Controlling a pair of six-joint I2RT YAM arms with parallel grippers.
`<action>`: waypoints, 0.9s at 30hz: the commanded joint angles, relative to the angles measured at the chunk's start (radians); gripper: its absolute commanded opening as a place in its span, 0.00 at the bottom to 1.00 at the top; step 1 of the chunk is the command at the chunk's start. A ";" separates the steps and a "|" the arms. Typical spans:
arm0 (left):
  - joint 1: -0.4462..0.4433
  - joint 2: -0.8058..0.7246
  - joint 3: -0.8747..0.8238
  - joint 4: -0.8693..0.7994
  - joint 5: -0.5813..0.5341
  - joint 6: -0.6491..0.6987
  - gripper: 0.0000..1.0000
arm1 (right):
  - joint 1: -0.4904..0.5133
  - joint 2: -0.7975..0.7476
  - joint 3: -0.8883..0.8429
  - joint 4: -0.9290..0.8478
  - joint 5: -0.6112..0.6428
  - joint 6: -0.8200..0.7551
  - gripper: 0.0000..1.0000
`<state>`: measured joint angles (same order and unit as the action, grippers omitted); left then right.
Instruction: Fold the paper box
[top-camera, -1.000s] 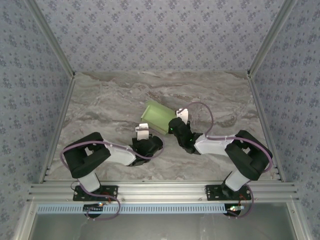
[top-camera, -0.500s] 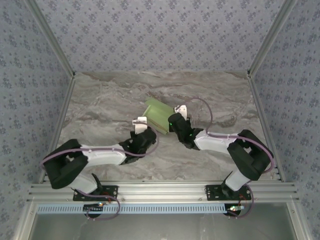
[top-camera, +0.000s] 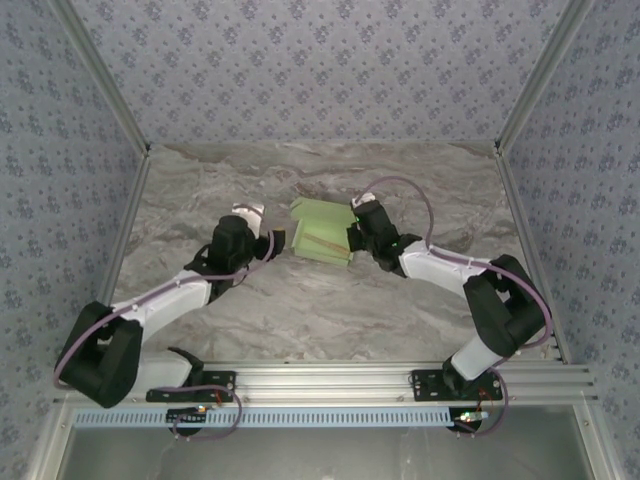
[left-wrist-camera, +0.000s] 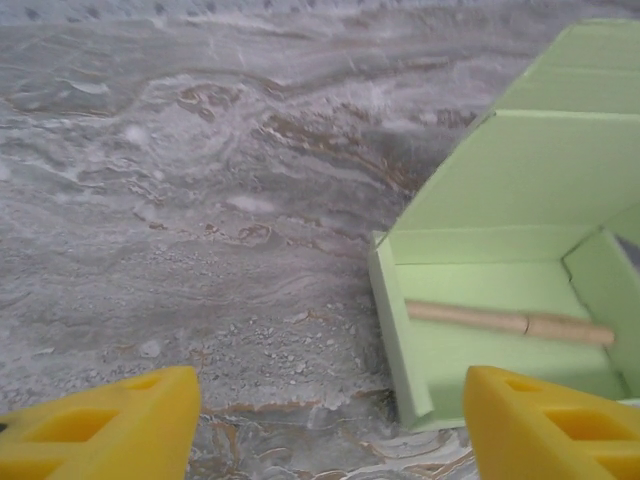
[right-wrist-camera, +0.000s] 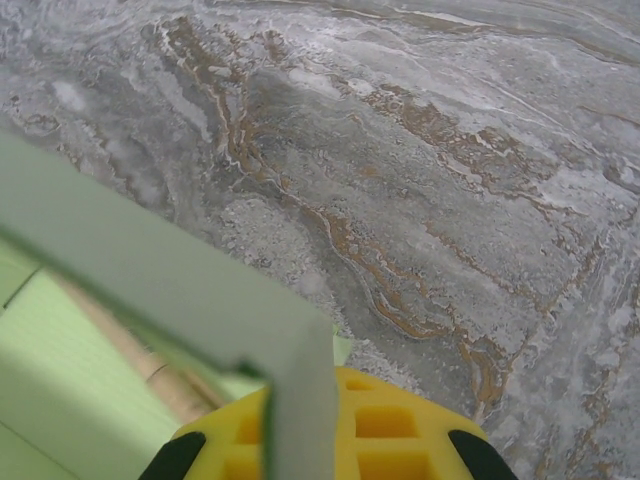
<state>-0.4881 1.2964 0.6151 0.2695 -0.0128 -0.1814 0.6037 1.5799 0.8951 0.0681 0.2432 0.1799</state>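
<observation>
The paper box (top-camera: 322, 232) is a small pale-green open tray held up above the marble table, its flap raised at the far side. A thin tan stick (left-wrist-camera: 510, 322) lies inside it. My left gripper (top-camera: 276, 244) sits just left of the box and is open. In the left wrist view its yellow fingers (left-wrist-camera: 100, 430) stand wide apart over bare marble, and the box's near corner (left-wrist-camera: 400, 330) lies ahead between them. My right gripper (top-camera: 355, 237) is at the box's right side, shut on the box's card wall (right-wrist-camera: 180, 290).
The marble table (top-camera: 300, 310) is ringed by patterned walls on three sides. An aluminium rail (top-camera: 320, 385) runs along the near edge where both arm bases are bolted. Open tabletop lies left of and behind the box.
My left arm swung out from beneath the box to its left side, and its gripper opened. The right gripper carried the box a little farther back and turned it.
</observation>
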 joint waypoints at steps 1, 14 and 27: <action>0.044 0.072 0.093 -0.027 0.200 0.131 0.73 | -0.037 0.000 0.047 -0.100 -0.116 -0.095 0.02; 0.065 0.306 0.298 -0.045 0.347 0.287 0.76 | -0.080 0.011 0.095 -0.148 -0.198 -0.180 0.01; 0.065 0.382 0.355 -0.036 0.420 0.302 0.21 | -0.081 0.031 0.128 -0.164 -0.203 -0.197 0.01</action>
<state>-0.4259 1.6588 0.9363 0.2283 0.3595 0.1143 0.5293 1.5940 0.9894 -0.0746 0.0513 0.0036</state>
